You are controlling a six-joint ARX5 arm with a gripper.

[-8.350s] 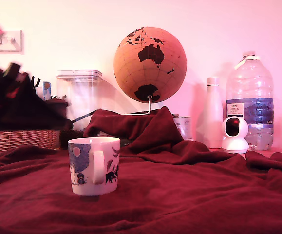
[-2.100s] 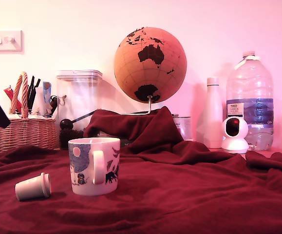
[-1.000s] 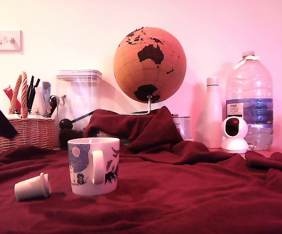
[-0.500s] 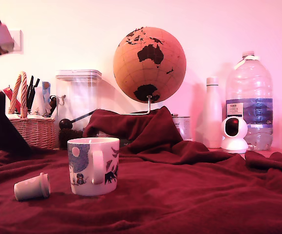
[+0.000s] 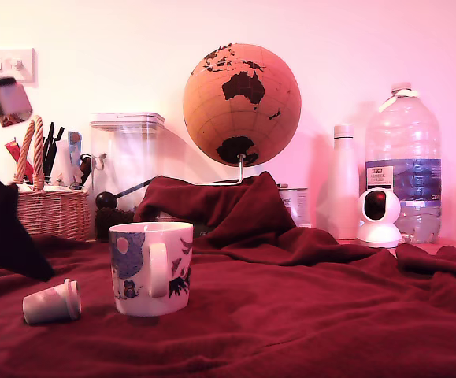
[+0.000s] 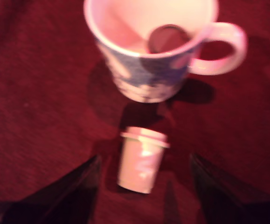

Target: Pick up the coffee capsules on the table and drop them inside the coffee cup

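A pale capsule lies on its side on the red table, near the table's front edge toward the exterior view's left, just beside the cup but apart from it, its flanged end turned toward the cup. The cup stands upright with its handle facing the exterior camera. In the wrist view the capsule sits between the two dark fingers of the gripper, which are spread wide and touch nothing; a gap of cloth shows on each side of it. That same view looks down into the cup, where a dark round shape rests against the inner wall; the picture is blurred, so it may be another capsule, but I cannot tell. In the exterior view a dark part of the arm and a white piece higher up on it show at the left edge, above and behind the capsule. Along the table's back edge stand a basket, a clear canister, a globe, a white bottle, a small camera and a water bottle.
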